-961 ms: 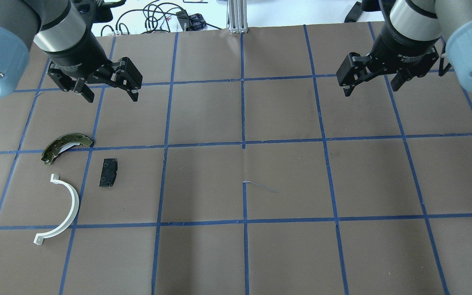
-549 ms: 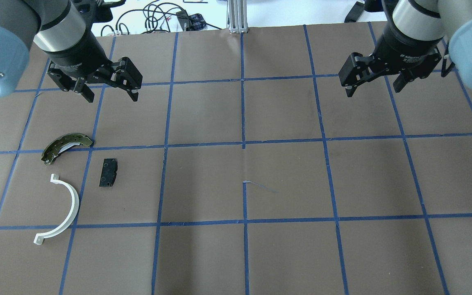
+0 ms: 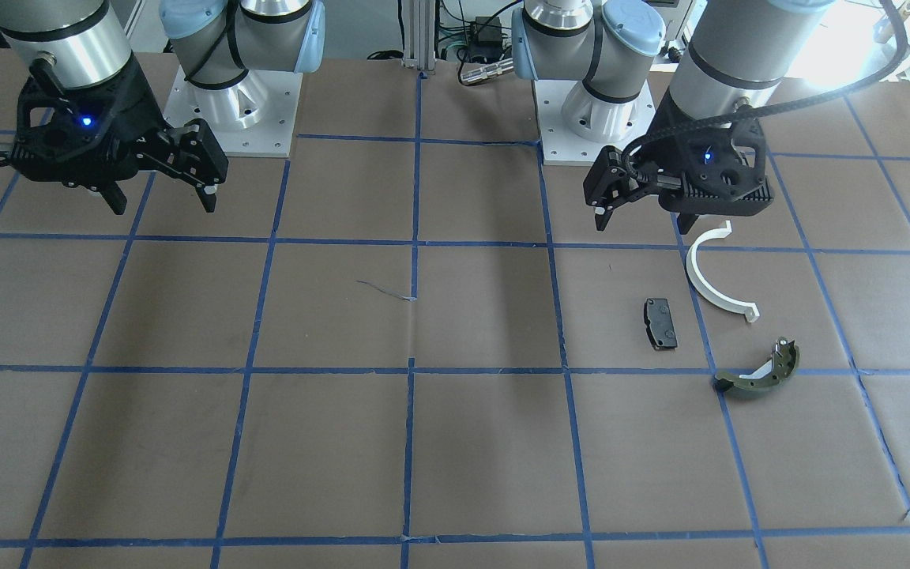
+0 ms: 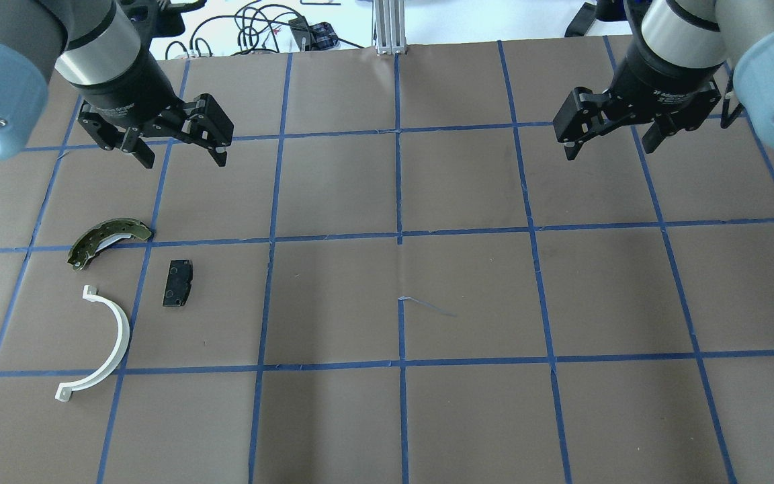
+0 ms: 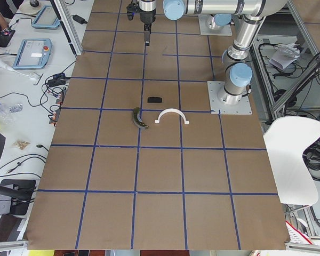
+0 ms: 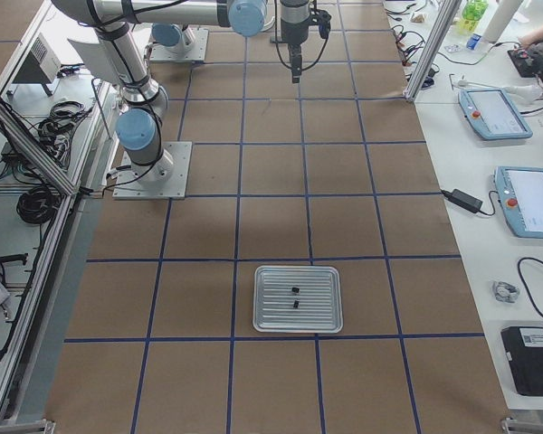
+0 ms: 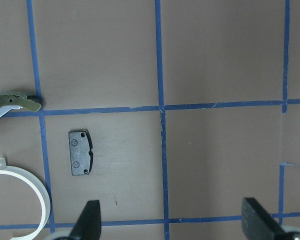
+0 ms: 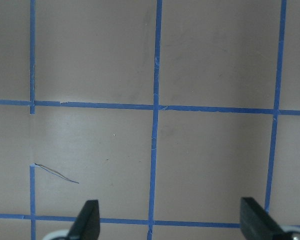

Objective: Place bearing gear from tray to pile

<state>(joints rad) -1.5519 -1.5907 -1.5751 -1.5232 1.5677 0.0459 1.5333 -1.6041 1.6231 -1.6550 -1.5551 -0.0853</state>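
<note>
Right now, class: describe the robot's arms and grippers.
Grey tubes, light-blue joint caps, silver collars on left arm and right arm. Black, two-fingered left gripper and right gripper, each with a blue light. A black braided cable reaches the left one.

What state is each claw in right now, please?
Left claw: open, holding nothing.
Right claw: open, holding nothing.
</note>
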